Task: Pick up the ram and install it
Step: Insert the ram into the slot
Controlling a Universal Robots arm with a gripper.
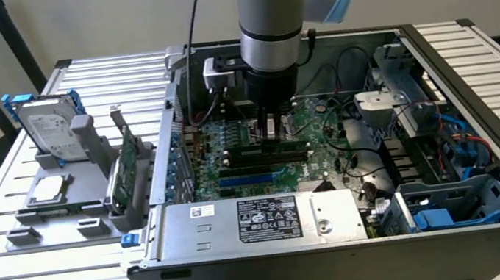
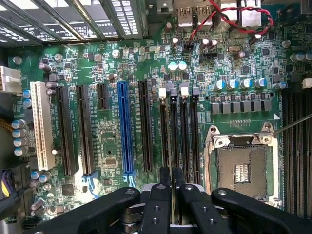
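The arm hangs vertical inside the open computer case (image 1: 489,149), end effector (image 2: 169,187) nearly closed, gripping the ram (image 2: 165,146) edge-on over the memory slots (image 2: 191,131), at twelve o'clock from the power supply (image 1: 262,220).

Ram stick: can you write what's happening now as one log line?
gripper: shut on ram | where: inside the computer, over motherboard | lined up with: black memory slots

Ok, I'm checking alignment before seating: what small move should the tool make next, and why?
Probably ease straight down: the tool grips the ram edge-on, apparently lined up over a black memory slot beside the CPU socket.
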